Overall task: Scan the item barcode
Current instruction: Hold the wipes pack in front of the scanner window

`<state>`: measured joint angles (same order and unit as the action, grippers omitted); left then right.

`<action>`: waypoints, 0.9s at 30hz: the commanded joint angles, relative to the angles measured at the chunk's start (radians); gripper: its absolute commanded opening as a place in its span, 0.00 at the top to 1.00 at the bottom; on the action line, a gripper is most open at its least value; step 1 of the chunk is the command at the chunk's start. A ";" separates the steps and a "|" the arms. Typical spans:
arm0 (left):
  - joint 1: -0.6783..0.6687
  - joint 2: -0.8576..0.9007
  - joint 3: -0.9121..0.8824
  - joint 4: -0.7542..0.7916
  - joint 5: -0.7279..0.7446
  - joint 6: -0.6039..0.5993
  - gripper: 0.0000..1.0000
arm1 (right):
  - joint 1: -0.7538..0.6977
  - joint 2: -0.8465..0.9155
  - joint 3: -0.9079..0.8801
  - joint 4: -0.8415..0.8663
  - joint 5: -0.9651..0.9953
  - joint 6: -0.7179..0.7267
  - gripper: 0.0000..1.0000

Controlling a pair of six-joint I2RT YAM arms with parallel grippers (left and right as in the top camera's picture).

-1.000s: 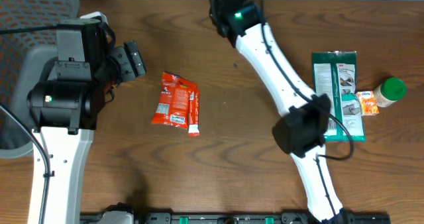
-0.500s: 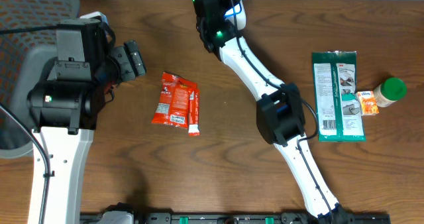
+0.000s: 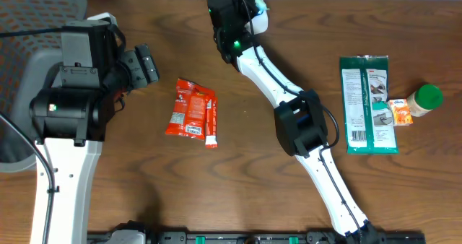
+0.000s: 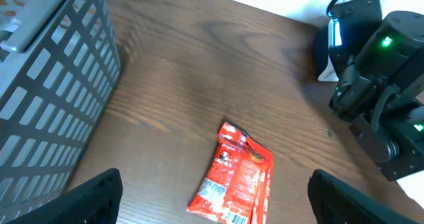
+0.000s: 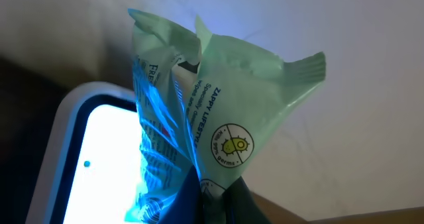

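Holding a pale green packet (image 5: 225, 111) by its bottom end, the right hand (image 3: 237, 4) is up at the far edge of the tabletop (image 3: 238, 179). Its fingers are clenched tight on the packet. The packet stands up and looks a bit crumpled. It has small writing and a round yellow-green picture on it. Just beside it is the scanner (image 5: 79, 151), a white box with a bright window. Blue light from the window falls on the side of the packet that faces it. I cannot tell if the two touch.

The left hand (image 3: 142, 63) is released. Its fingers (image 4: 93, 197) are spread wide apart and there is nothing between them. It hangs over the left part of the tabletop, near a grey basket (image 4: 46, 85). A red snack packet (image 3: 192, 112) lies flat on the wood in front of the left hand. It is well apart from the right hand.

On the right side of the tabletop lies a big green packet (image 3: 368, 103). Right beside it is a small orange and white box (image 3: 401, 112). Next to the box is a small bottle (image 3: 423, 99) with a green cap.
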<state>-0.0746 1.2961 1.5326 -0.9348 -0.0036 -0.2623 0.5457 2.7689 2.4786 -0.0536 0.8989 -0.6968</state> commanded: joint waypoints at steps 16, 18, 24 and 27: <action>0.003 0.002 0.005 0.000 -0.008 -0.002 0.10 | 0.015 0.029 0.012 0.142 -0.012 -0.243 0.99; 0.003 0.002 0.005 0.000 -0.008 -0.002 0.10 | 0.010 0.029 0.012 0.257 0.020 -0.329 0.99; 0.003 0.002 0.005 0.000 -0.009 -0.002 0.10 | 0.011 0.031 0.011 0.245 0.005 -0.422 0.99; 0.003 0.002 0.005 0.000 -0.008 -0.002 0.10 | -0.010 0.031 0.001 0.208 -0.037 -0.418 0.99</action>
<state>-0.0746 1.2961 1.5326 -0.9348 -0.0036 -0.2623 0.5564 2.7914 2.4783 0.1577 0.8856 -1.0679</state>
